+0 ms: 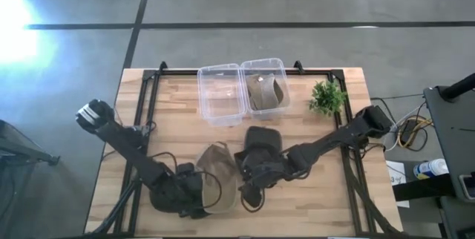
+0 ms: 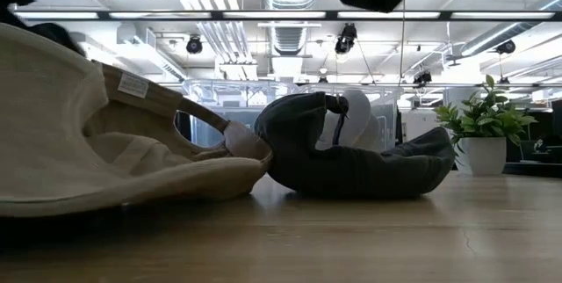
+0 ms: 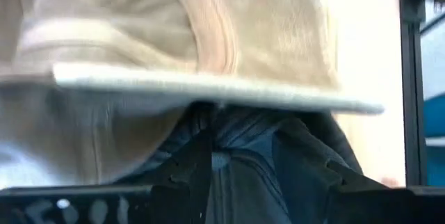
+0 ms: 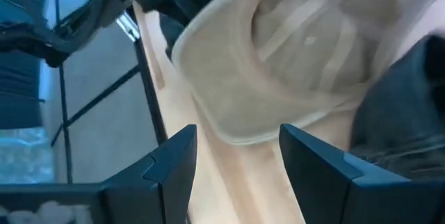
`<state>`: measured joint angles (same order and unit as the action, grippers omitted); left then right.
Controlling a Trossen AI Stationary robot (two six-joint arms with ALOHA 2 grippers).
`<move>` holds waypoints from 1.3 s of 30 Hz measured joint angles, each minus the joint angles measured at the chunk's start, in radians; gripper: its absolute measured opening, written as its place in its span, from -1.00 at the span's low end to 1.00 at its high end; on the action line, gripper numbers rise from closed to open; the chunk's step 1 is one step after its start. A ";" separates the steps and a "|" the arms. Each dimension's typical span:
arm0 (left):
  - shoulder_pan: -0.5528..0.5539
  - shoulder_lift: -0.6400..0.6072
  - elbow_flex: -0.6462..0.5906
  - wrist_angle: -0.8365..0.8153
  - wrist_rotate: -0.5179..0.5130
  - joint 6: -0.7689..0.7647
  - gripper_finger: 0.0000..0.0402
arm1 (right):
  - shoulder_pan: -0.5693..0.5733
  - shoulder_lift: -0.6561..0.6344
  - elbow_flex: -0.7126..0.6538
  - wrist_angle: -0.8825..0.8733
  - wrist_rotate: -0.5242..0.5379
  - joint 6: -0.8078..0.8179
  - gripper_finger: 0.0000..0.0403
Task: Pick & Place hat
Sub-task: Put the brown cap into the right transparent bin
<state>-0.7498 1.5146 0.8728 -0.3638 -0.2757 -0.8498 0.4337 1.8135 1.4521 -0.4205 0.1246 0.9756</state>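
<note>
A tan hat [image 1: 220,174] lies near the table's near edge, hollow side up, and looms large in the low view [image 2: 105,142]. A dark grey hat [image 1: 261,144] rests just beyond it on the wood [image 2: 351,156]. My left gripper [image 1: 197,197] is at the tan hat's near-left rim and is part open. My right gripper [image 4: 240,158] is open and hovers by the tan hat's right edge [image 4: 236,130] without touching it. A third, olive hat [image 1: 266,90] sits in the right clear bin. My left gripper holds the tan hat at its rim [image 3: 222,95], coming down at a slant from the table's left. Shadowed cloth bunches between its two fingers [image 3: 191,172], and the rim hides the fingertips. In the low view the hat's underside [image 2: 132,197] sits on or just above the table.
Two clear bins stand at the far edge: the left one [image 1: 220,96] holds nothing, the right one [image 1: 276,67] holds the olive hat. A small potted plant [image 1: 327,96] stands to their right. Bare wood lies on the table's left and right sides.
</note>
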 joint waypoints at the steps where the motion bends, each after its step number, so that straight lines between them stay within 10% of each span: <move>1: 0.006 0.009 0.008 0.008 -0.015 0.017 -0.28 | 0.001 0.015 0.000 0.001 -0.008 0.021 0.00; 28: 0.199 0.007 0.039 0.353 -0.188 0.430 -0.28 | 0.115 0.124 0.000 0.111 0.188 0.264 0.00; 39: 0.143 -0.029 0.038 0.210 0.008 0.398 -0.28 | 0.124 0.126 0.000 0.056 0.121 0.350 0.00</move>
<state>-0.6072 1.4854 0.9112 -0.1533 -0.2679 -0.4520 0.5576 1.9392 1.4517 -0.3650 0.2455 1.3251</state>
